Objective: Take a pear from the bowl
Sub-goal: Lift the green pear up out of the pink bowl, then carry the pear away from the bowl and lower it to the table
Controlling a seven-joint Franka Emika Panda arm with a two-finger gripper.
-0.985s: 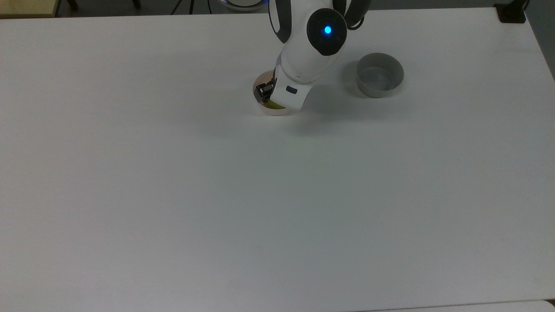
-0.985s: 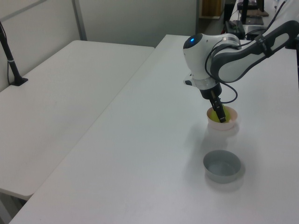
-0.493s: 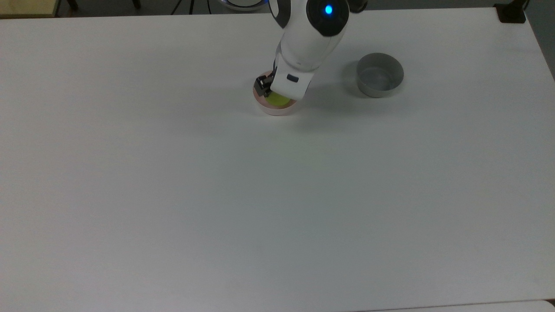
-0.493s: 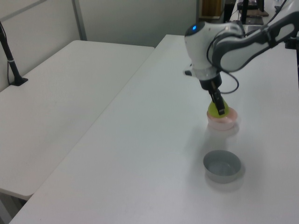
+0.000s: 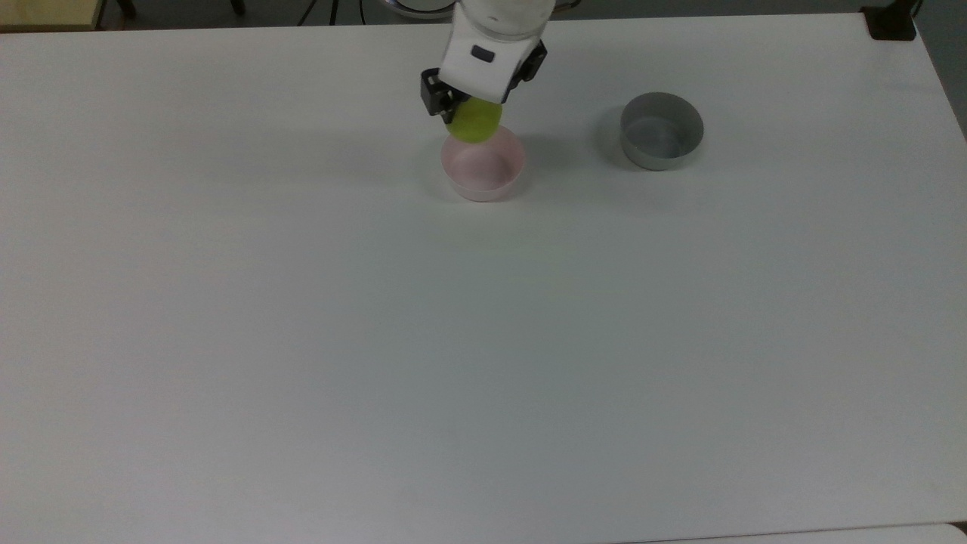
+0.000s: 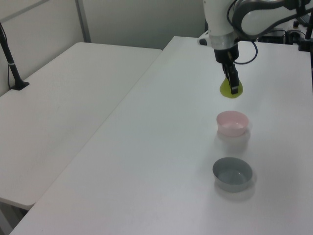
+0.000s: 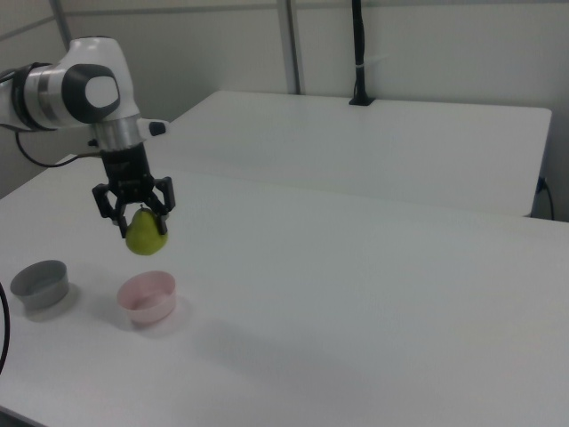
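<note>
Pear: you have the yellow-green pear (image 7: pixel 145 237) up in the air, clear of the table (image 5: pixel 483 340). In the right view it hangs above the pink bowl (image 7: pixel 147 296), apart from its rim. In the top view it overlaps the bowl's rim at about 11 o'clock.

Gripper: your gripper (image 7: pixel 136 216) is clamped on the pear's wide rounded body, one dark finger (image 7: pixel 165 205) on each side, its bottom showing below the tips. In the left view the pear (image 6: pixel 230 89) sits at the end of the fingers, pointing straight down.

Pink bowl: the pale pink bowl (image 5: pixel 483 168) stands upright on the table, and you can see its bare inside in the top view. Nothing lies in it.

Grey bowl: the straight-walled grey bowl (image 5: pixel 662 130) stands at about 3 o'clock from the pink bowl in the top view, well apart from it. Its inside shows bare too. In the left view the grey bowl (image 6: pixel 233 174) sits at 6 o'clock from the pink bowl (image 6: pixel 233 122).

Table: white, with the two bowls standing on it.
</note>
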